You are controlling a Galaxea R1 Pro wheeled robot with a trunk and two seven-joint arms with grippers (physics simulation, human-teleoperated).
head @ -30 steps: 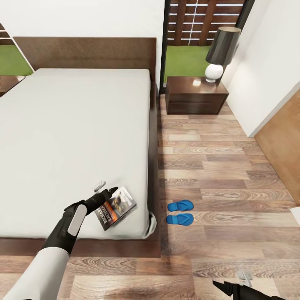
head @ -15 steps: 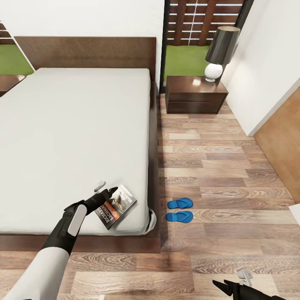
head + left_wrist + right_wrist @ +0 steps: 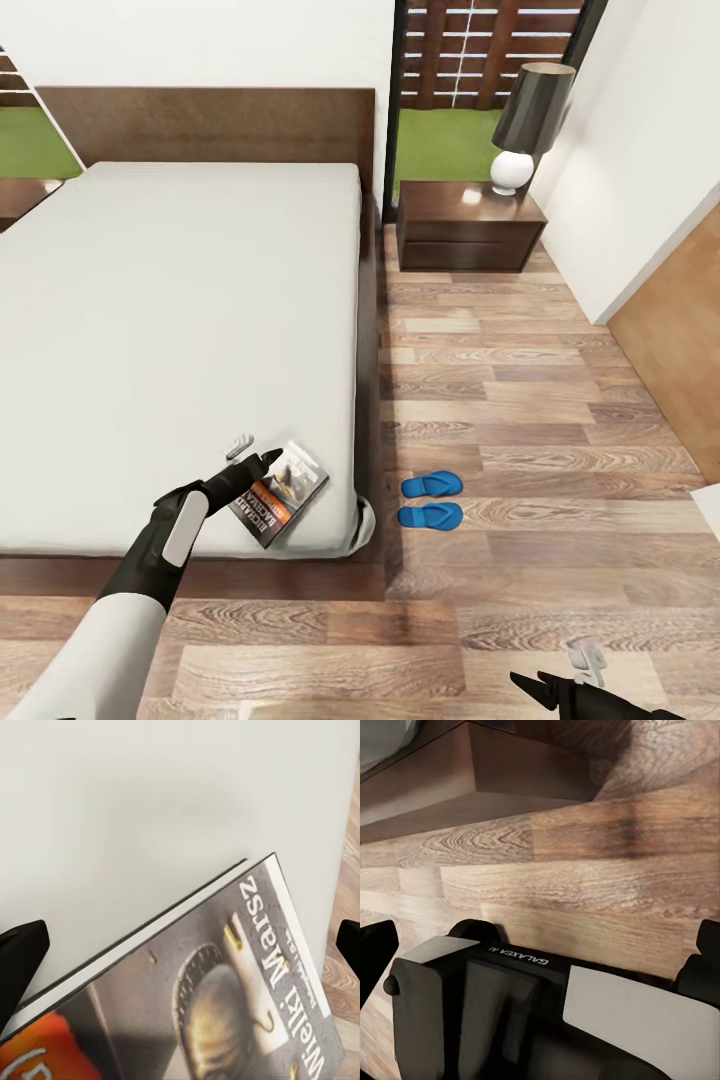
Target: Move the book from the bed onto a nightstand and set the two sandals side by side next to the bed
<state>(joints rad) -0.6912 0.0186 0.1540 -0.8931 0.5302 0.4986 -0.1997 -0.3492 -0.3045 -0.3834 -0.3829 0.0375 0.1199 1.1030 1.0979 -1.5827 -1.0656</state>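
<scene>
Left tool: fingers spread wide, at book on bed corner. Sandals paired on floor. Lamp occupies nightstand. Right tool: state unclear.

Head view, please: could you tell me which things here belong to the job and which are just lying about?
Job:
- book on the bed, at the left gripper
- blue sandals on the floor
- nightstand

Lying about:
- table lamp
- wooden floor
</scene>
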